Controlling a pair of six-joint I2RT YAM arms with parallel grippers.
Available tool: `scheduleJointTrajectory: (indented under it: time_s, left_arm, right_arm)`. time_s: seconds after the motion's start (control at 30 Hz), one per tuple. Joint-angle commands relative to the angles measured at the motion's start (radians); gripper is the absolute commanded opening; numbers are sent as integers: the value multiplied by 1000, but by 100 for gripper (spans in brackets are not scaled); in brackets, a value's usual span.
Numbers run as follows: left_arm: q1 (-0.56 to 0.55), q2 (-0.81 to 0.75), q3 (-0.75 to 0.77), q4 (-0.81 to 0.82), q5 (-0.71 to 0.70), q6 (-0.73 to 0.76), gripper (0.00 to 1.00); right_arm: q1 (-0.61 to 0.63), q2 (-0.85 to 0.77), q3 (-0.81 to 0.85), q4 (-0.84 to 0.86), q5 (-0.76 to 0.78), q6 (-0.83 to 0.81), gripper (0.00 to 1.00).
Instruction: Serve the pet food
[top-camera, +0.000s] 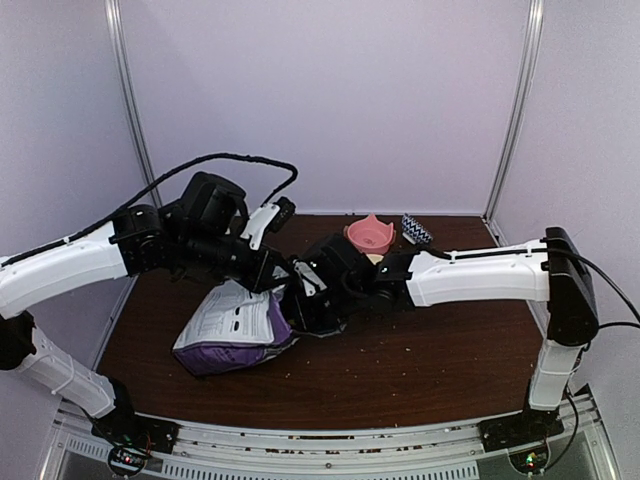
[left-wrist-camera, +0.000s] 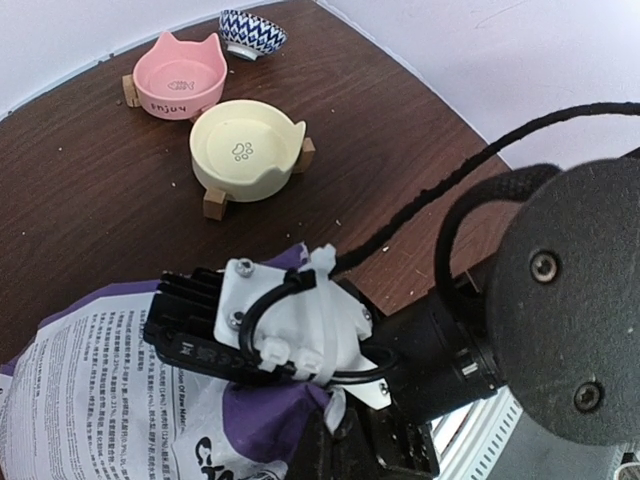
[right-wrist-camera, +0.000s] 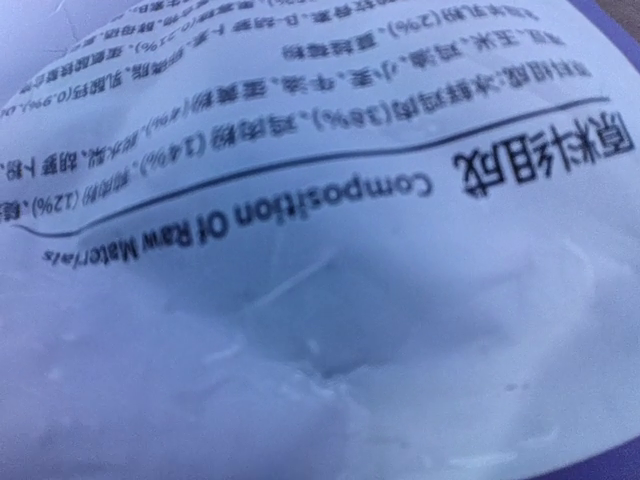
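The purple pet food bag (top-camera: 228, 338) with a white label lies on its side on the brown table, left of centre. It also shows in the left wrist view (left-wrist-camera: 110, 390). No heap of kibble shows. My left gripper (top-camera: 274, 280) is at the bag's upper right corner. In the left wrist view its dark fingers (left-wrist-camera: 325, 450) look shut on the bag's purple edge. My right gripper (top-camera: 305, 303) reaches into the same end of the bag. The right wrist view shows only the white label (right-wrist-camera: 320, 250), with no fingers visible.
A cream bowl (left-wrist-camera: 245, 148) and a pink cat-ear bowl (left-wrist-camera: 180, 82) stand on wooden feet behind the bag, with a blue patterned bowl (left-wrist-camera: 252, 30) beyond. The pink bowl (top-camera: 370, 235) sits at the back by the wall. Small crumbs dot the table (top-camera: 420, 350).
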Motion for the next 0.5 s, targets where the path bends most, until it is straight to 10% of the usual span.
scheduleJointTrajectory:
  time_s: [0.0, 0.47]
  left_arm:
    - [-5, -23, 33, 247, 14, 16, 0]
    - [-5, -133, -25, 194, -89, 12, 0]
  right_arm:
    - [29, -46, -60, 64, -313, 8, 0]
    - [-92, -347, -280, 236, -370, 270, 0]
